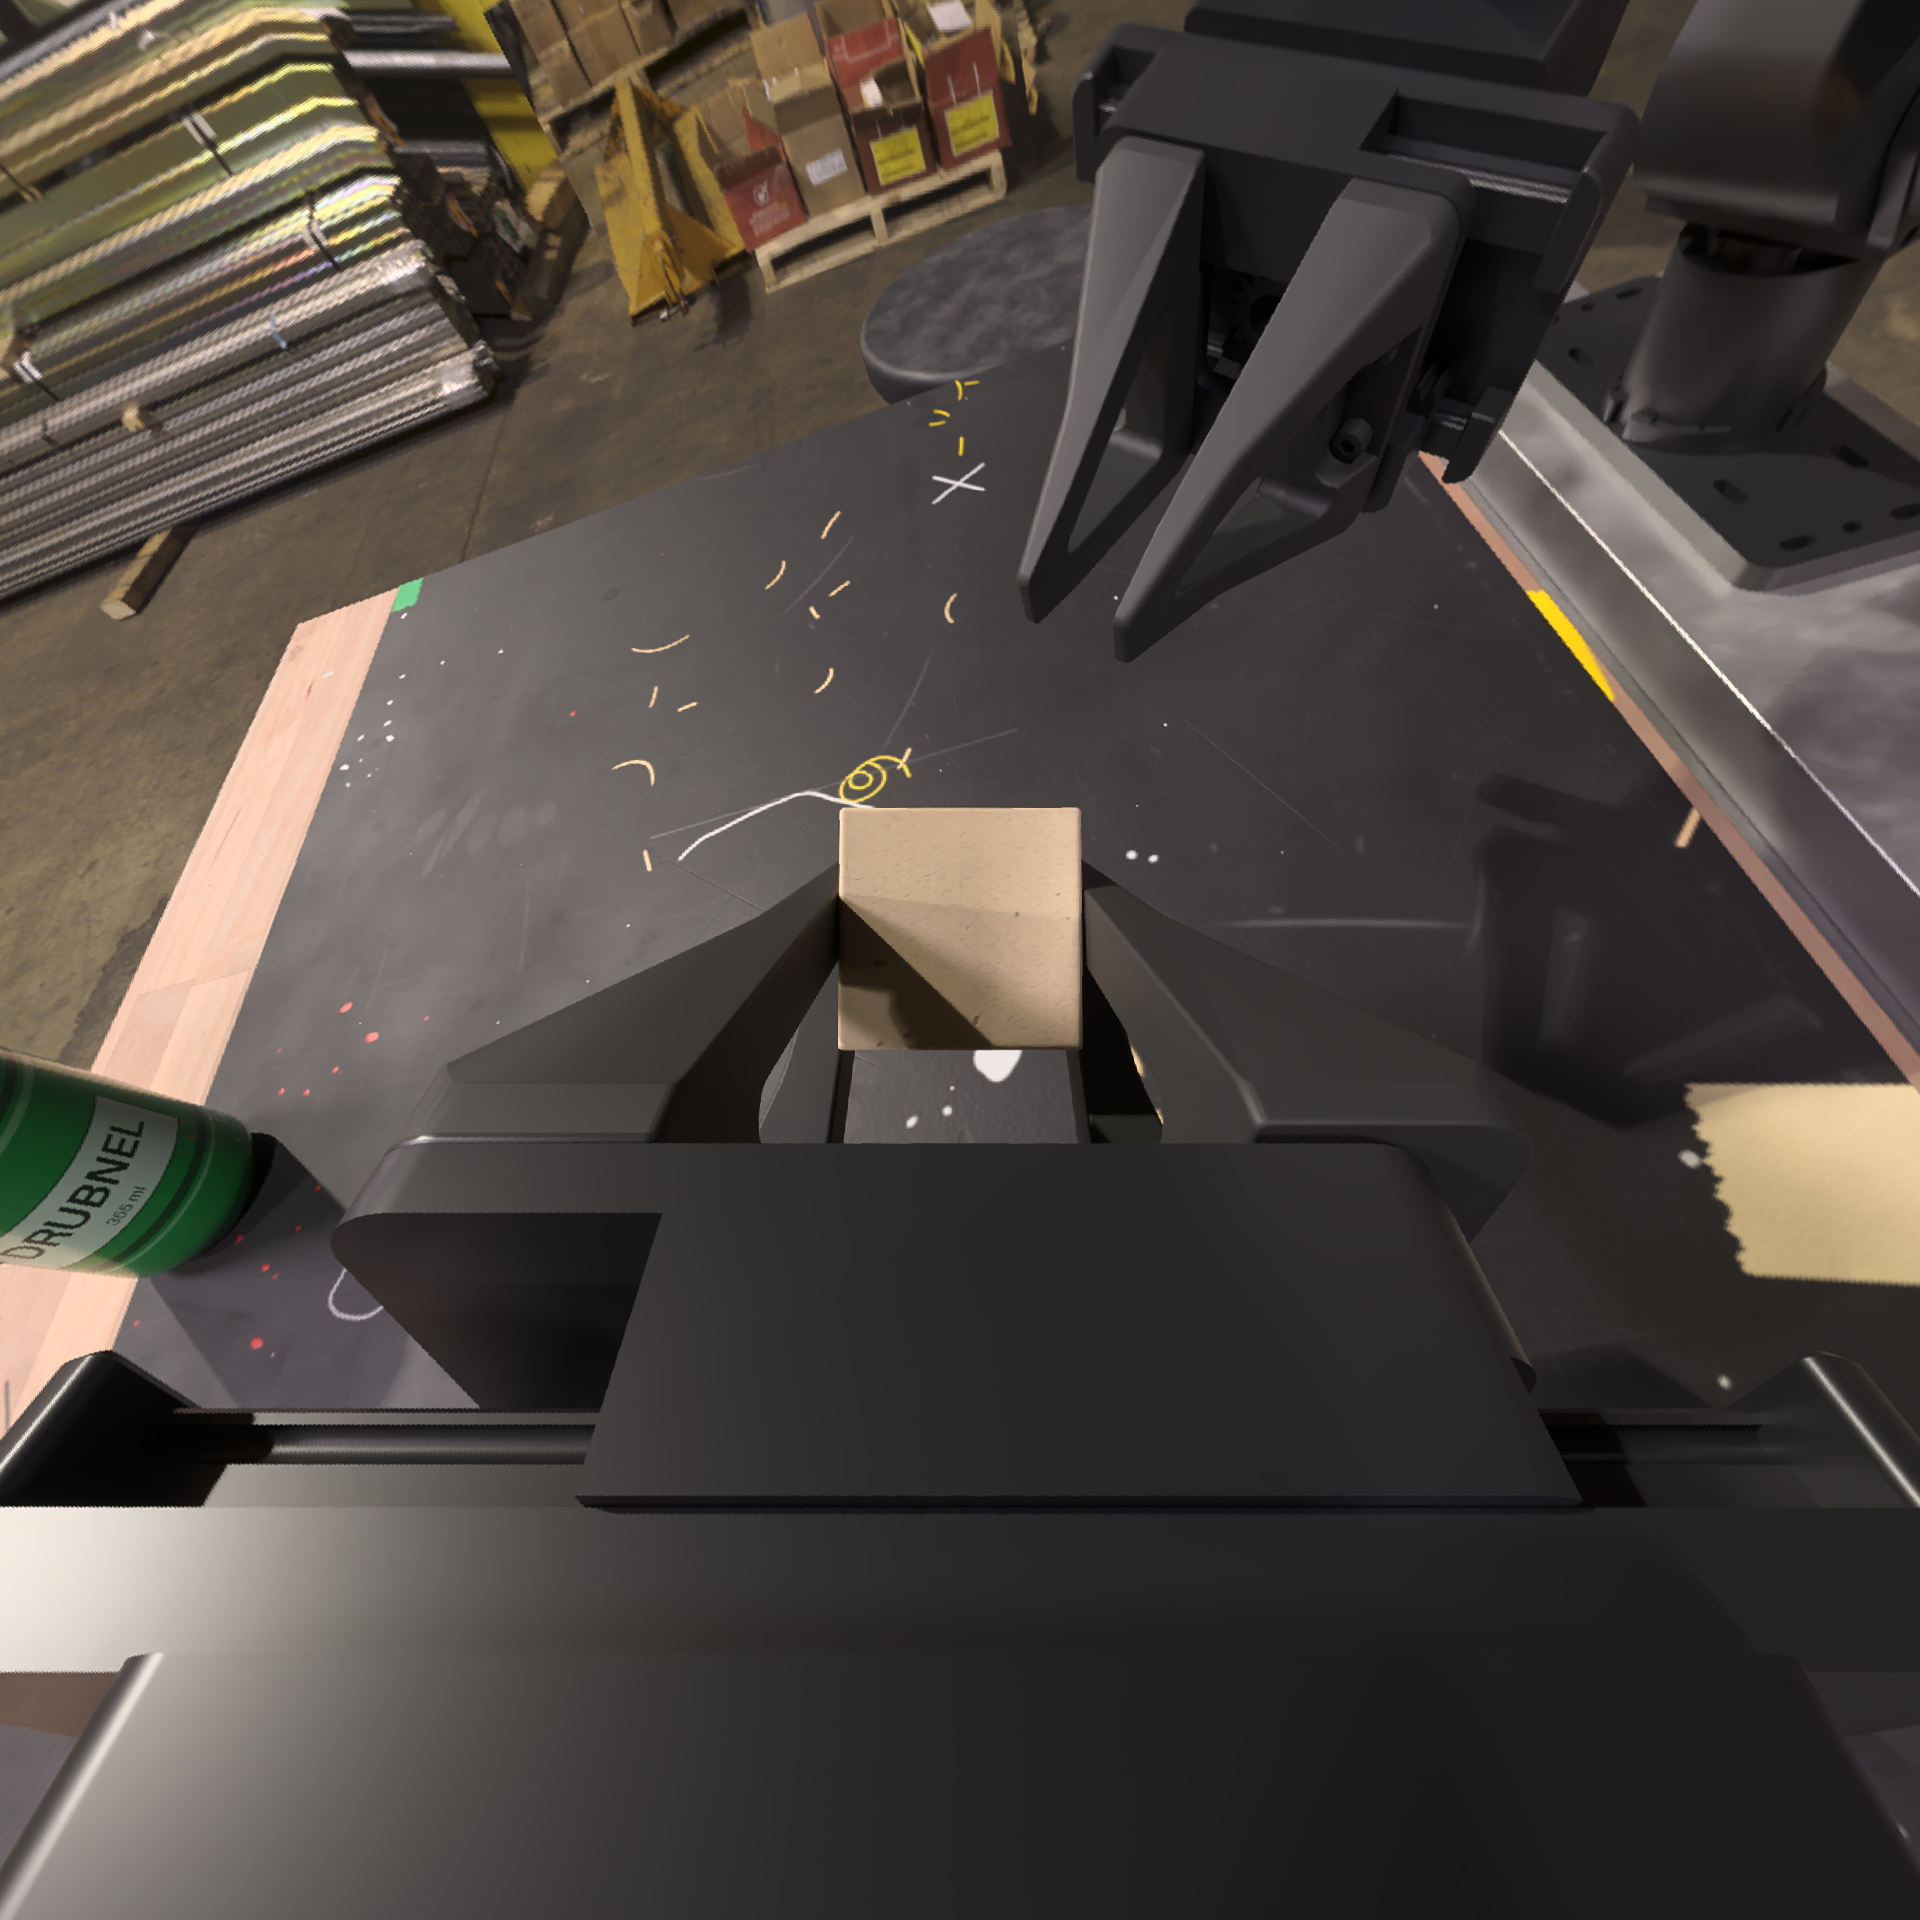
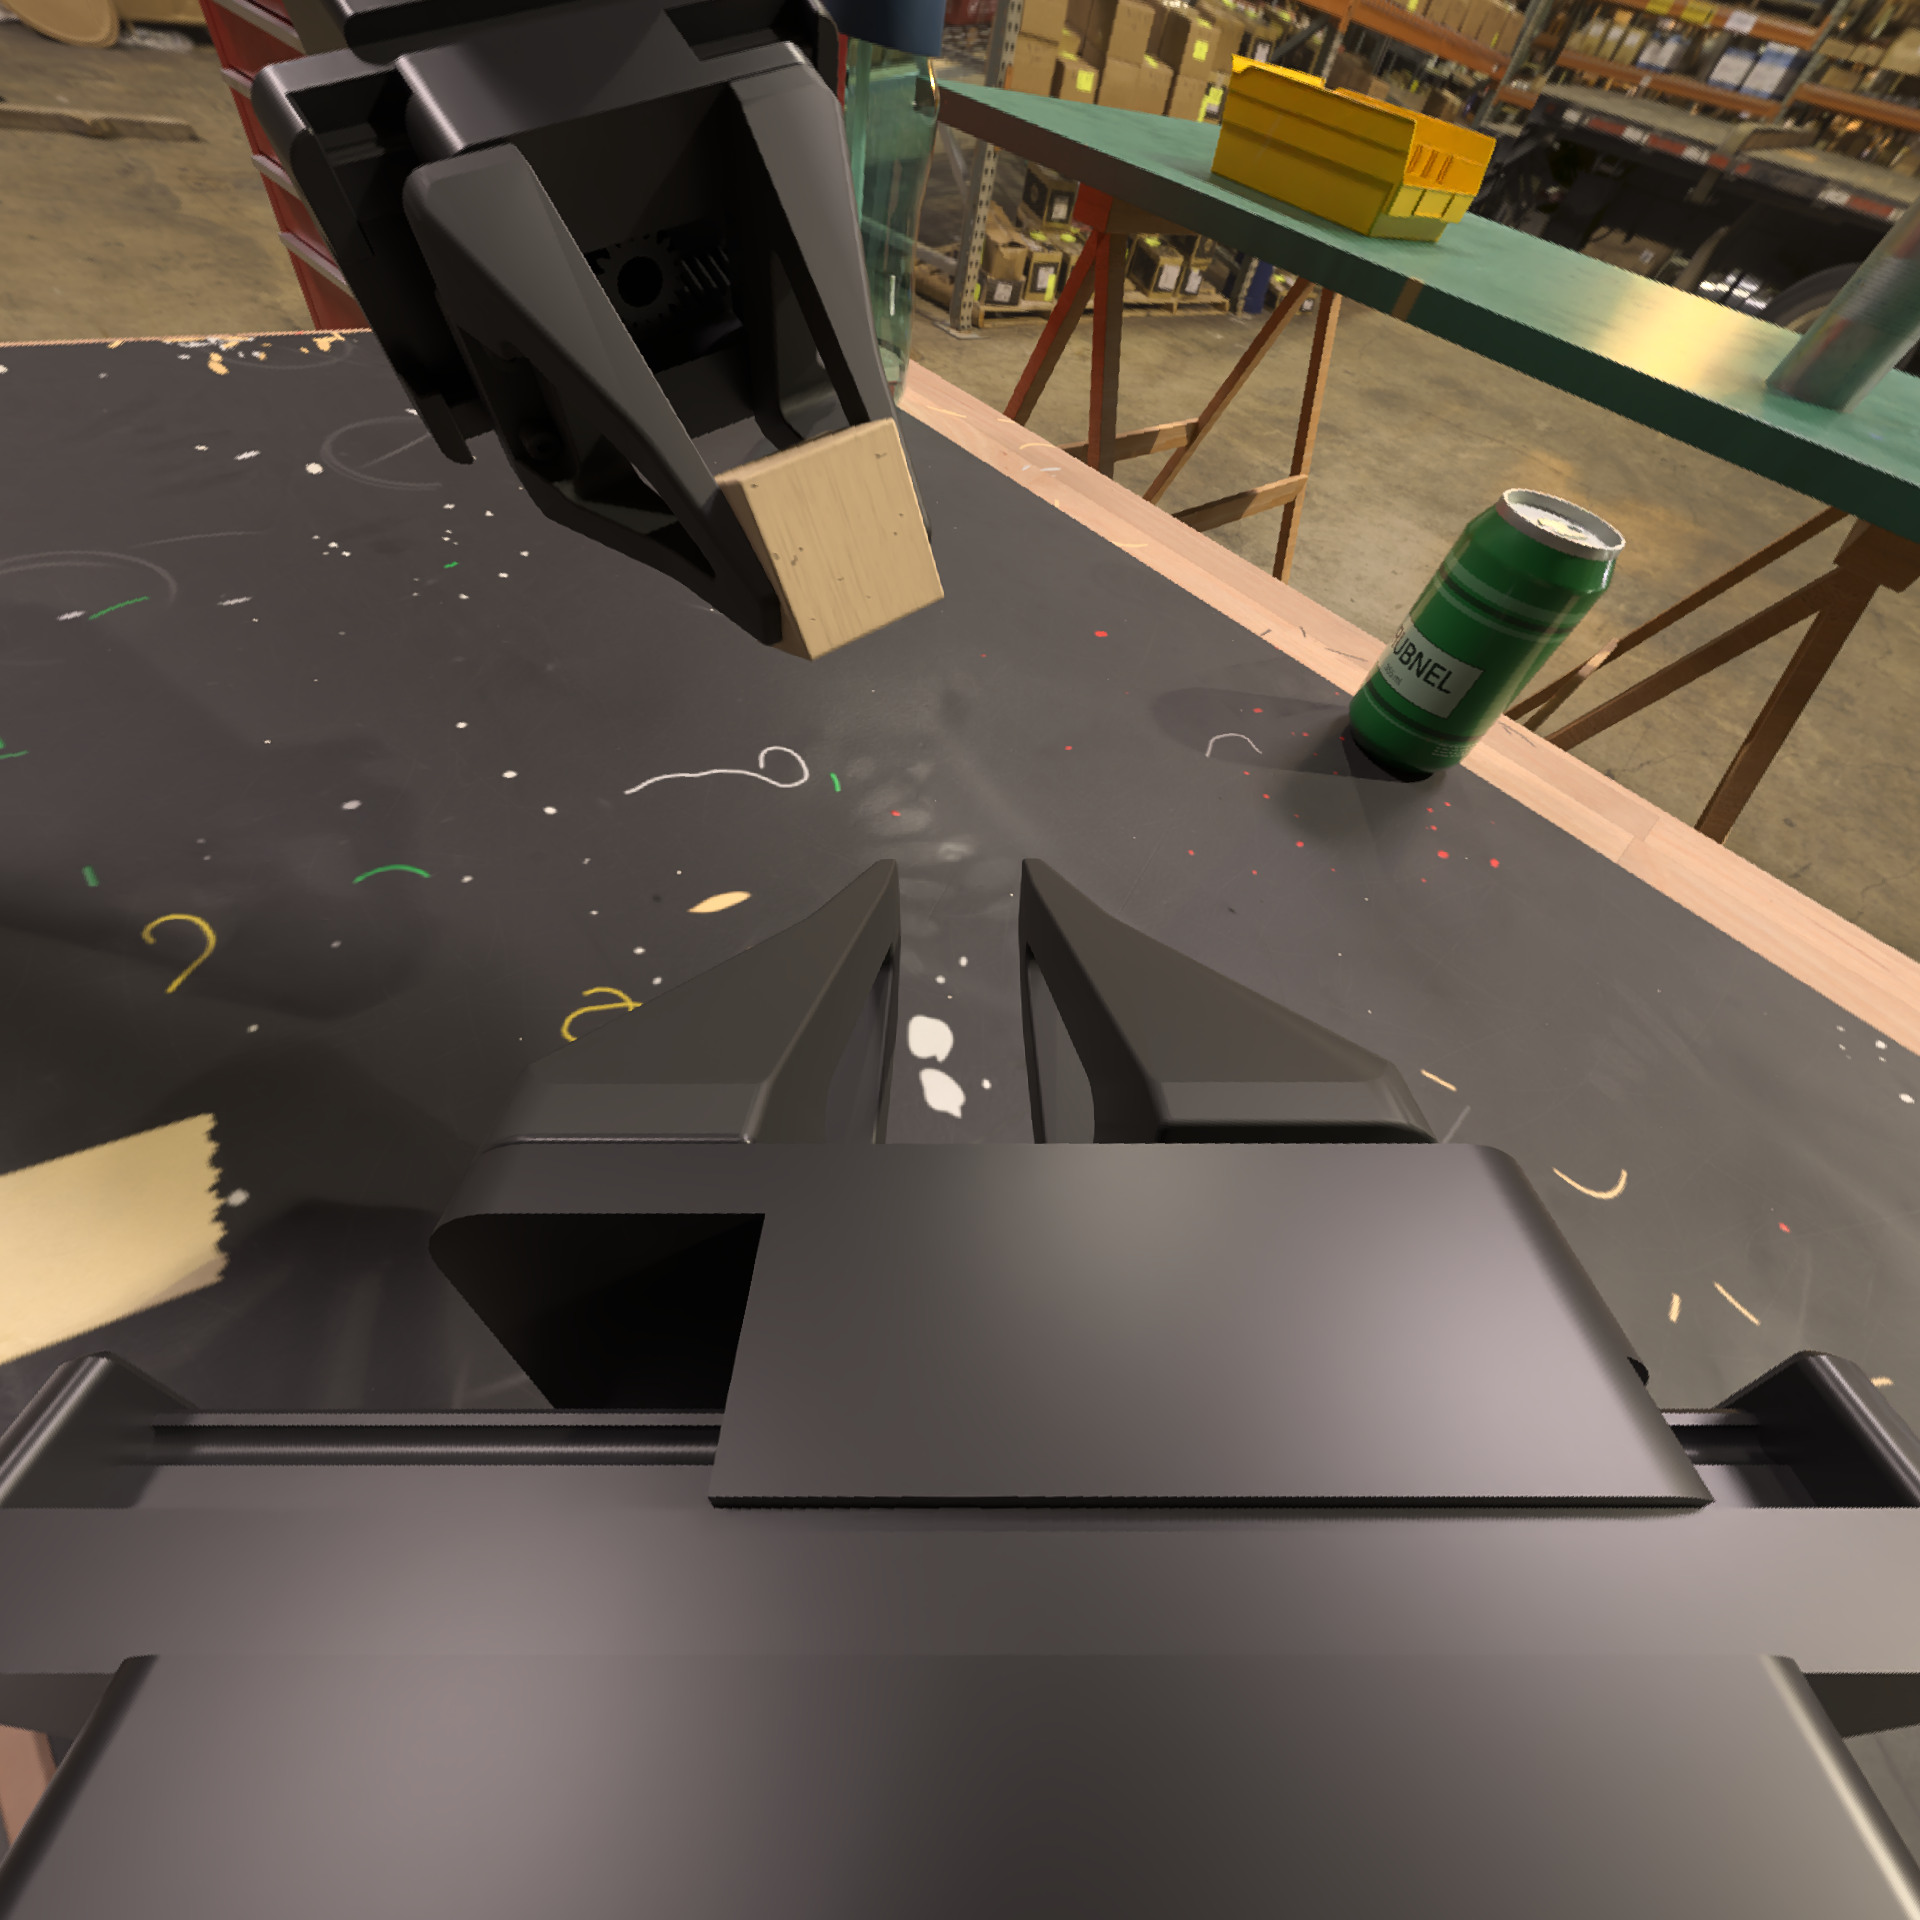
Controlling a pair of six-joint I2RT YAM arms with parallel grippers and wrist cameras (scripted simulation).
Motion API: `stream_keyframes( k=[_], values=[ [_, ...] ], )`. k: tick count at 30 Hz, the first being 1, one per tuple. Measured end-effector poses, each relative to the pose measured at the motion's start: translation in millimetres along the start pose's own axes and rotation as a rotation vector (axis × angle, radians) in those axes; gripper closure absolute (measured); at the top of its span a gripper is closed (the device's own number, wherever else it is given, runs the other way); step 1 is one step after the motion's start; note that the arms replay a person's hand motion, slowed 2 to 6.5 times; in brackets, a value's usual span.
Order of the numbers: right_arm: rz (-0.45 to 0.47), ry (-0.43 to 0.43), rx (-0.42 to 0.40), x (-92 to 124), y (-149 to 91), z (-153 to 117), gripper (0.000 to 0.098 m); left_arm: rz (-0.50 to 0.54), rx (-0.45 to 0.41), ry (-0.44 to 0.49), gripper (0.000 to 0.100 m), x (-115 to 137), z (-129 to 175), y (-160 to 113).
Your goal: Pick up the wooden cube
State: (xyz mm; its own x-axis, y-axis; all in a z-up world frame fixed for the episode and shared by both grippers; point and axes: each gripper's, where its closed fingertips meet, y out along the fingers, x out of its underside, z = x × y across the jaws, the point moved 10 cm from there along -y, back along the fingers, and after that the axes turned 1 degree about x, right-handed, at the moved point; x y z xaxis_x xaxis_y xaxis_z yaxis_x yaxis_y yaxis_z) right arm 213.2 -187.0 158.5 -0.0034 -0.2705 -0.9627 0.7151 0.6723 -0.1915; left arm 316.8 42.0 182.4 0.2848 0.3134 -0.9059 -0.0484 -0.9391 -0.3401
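Observation:
The wooden cube is a pale block clamped between the two fingers of my left gripper. In the right wrist view the cube hangs tilted in the left gripper, clear above the black table top. My right gripper is empty, its fingers nearly together with a narrow gap, and it hovers over the table. In the left wrist view it points down beyond the cube, apart from it.
A green can stands at the table's wooden edge; it also shows in the left wrist view. A tan strip lies on the black top. The right arm's base stands at the far right. Beyond is a green trestle table with a yellow bin.

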Motion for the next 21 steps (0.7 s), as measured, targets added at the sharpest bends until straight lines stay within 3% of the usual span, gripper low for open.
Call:
stream_keyframes(
  k=[21],
  values=[
    [0.085,-0.094,-0.111,-6.6,0.8,-22.3,0.08,-0.036,0.089,0.059,0.068,-8.6,29.4,19.1]
  ],
)
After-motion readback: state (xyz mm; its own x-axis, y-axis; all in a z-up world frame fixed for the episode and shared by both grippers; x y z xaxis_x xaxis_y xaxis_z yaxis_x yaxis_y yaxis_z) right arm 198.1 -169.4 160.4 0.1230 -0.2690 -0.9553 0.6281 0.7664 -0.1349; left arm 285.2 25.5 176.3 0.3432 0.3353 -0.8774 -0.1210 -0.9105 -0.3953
